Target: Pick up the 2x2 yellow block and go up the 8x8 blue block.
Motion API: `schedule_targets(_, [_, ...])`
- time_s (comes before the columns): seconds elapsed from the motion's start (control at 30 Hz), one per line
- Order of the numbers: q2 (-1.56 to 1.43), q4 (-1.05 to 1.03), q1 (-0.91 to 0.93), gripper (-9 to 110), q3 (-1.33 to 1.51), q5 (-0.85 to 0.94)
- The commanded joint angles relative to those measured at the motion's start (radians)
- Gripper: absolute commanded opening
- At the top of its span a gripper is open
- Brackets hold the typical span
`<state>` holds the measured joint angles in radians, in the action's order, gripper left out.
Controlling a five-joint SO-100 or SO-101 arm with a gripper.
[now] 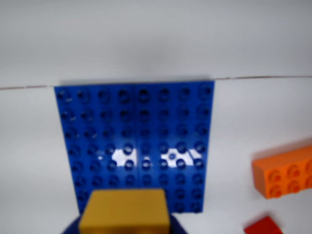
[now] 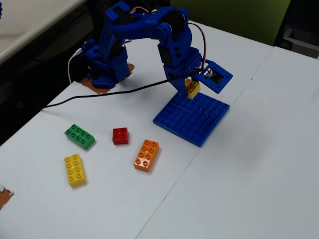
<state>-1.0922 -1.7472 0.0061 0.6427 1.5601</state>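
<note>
The 8x8 blue block [image 2: 192, 117] lies flat on the white table; in the wrist view [image 1: 134, 141] it fills the middle of the picture. My gripper [image 2: 191, 88] is shut on the 2x2 yellow block [image 2: 192, 87] and holds it in the air just above the plate's far edge. In the wrist view the yellow block [image 1: 125, 210] shows large at the bottom, between the blue jaws, over the plate's near rows of studs. Whether the block touches the studs cannot be told.
In the fixed view an orange eight-stud brick [image 2: 147, 155], a red brick [image 2: 120, 135], a green brick [image 2: 79, 136] and a long yellow brick [image 2: 75, 170] lie left of the plate. The orange brick [image 1: 285, 173] and red brick [image 1: 263, 226] show in the wrist view. A black cable [image 2: 99, 94] crosses the table.
</note>
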Motion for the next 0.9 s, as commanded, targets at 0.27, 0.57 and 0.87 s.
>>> schedule_targets(0.27, [-0.017,-0.002,-0.006,0,-0.032,-0.003])
schedule_targets(0.57, [-0.02,-0.003,-0.009,0,-0.031,-0.003])
schedule_targets(0.87, [-0.02,-0.003,-0.009,0,-0.028,-0.002])
